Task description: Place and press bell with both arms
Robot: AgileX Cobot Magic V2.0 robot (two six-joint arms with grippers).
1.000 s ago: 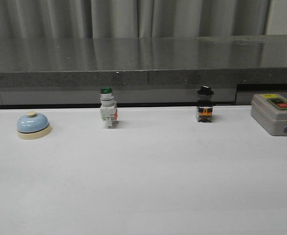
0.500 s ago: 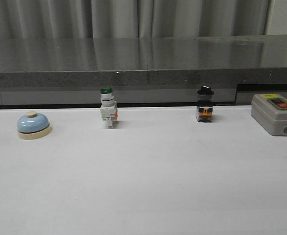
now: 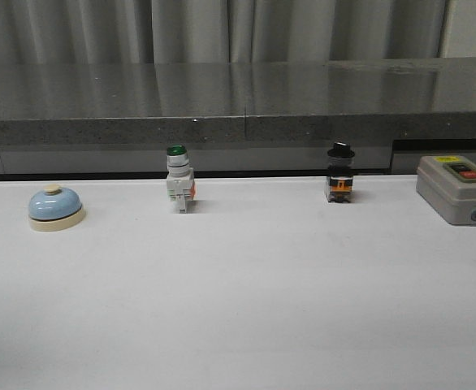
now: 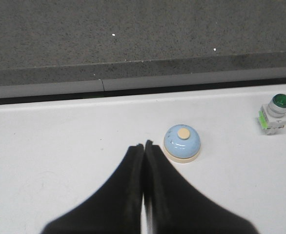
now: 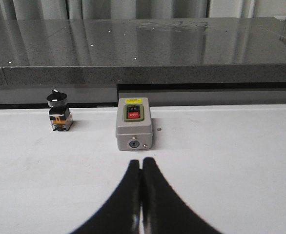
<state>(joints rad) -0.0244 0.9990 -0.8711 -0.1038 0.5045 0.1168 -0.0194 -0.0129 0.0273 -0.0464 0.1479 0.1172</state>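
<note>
The light-blue dome bell (image 3: 56, 208) with cream base and cream button stands on the white table at the far left. It also shows in the left wrist view (image 4: 182, 143). My left gripper (image 4: 144, 145) is shut and empty, its tips high above the table and apart from the bell. My right gripper (image 5: 141, 161) is shut and empty, well short of the grey box. Neither arm shows in the front view.
A green-capped white push-button switch (image 3: 179, 180) and a black-knobbed selector switch (image 3: 339, 175) stand near the table's back edge. A grey box with a red button (image 3: 457, 188) sits at the far right. A dark stone ledge (image 3: 238, 106) runs behind the table.
</note>
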